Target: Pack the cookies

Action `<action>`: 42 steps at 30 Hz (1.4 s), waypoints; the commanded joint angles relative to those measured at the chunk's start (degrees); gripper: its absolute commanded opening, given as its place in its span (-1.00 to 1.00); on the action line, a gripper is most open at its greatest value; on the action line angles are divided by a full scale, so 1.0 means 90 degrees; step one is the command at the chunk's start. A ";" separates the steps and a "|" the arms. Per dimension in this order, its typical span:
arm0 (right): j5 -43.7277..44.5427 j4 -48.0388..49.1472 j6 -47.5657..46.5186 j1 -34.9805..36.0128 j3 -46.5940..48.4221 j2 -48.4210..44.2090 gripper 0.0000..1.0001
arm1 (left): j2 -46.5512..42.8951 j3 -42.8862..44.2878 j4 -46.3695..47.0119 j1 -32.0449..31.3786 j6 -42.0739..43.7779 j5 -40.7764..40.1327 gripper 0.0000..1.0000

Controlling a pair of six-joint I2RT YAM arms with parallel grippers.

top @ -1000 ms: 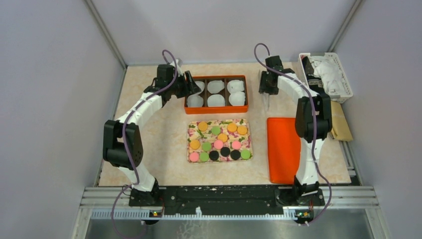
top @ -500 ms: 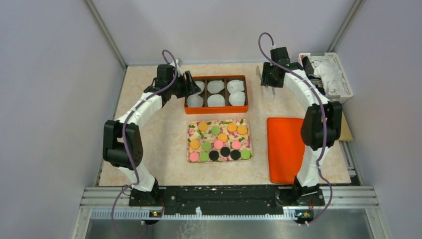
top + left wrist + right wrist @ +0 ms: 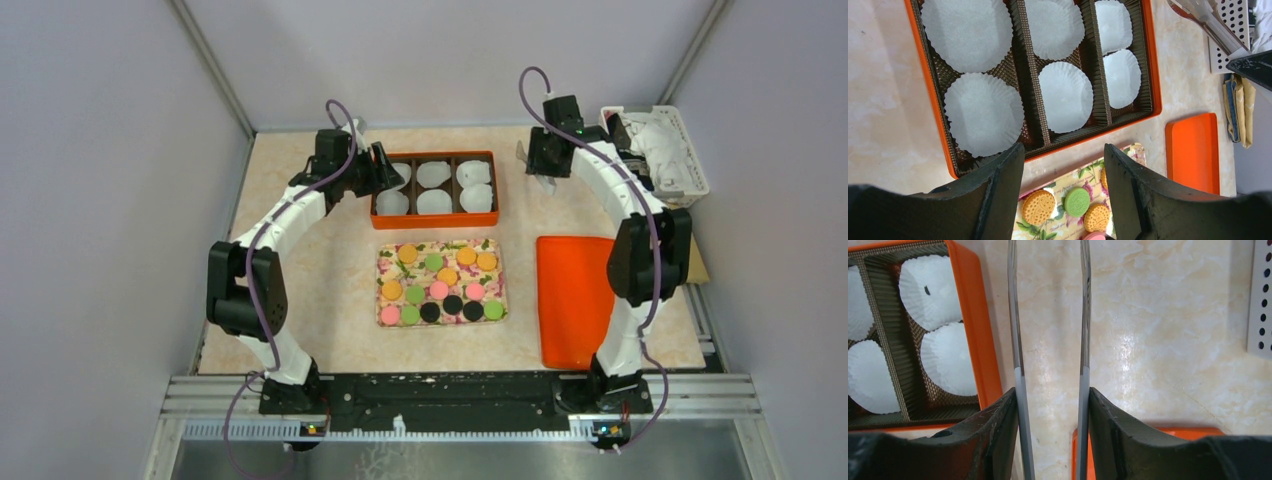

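The table [image 3: 330,250] carries the box [image 3: 435,222] at the rear and the tray [image 3: 382,272] in front of it, slightly apart. The left gripper [image 3: 1062,152] hovers over the box's left end, jaws apart and empty. The right gripper [image 3: 1050,400] is clamped on the tongs [image 3: 1015,340], blades apart (nothing between them), over bare table right of the box. All cookies [image 3: 440,290] lie on the tray; none is in a cup [image 3: 983,120]. Risks: the tongs may twist in the grip on contact; excess squeeze may crack a cookie; a light cup may shift during placement.
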 commanded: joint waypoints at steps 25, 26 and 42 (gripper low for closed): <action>0.1872 -0.0878 -0.0208 0.4235 -0.2084 -0.3526 -0.08 | -0.1396 0.0246 -0.1366 -0.0947 0.0220 -0.3704 0.31; 0.1881 -0.0892 -0.0147 0.4438 -0.2165 -0.3503 -0.08 | -0.1477 0.0220 -0.1411 -0.0982 0.0205 -0.3784 0.31; 0.1086 0.0161 0.0504 0.5453 -0.2820 -0.2779 -0.09 | -0.2572 -0.0827 -0.1344 -0.1115 0.0136 -0.4004 0.33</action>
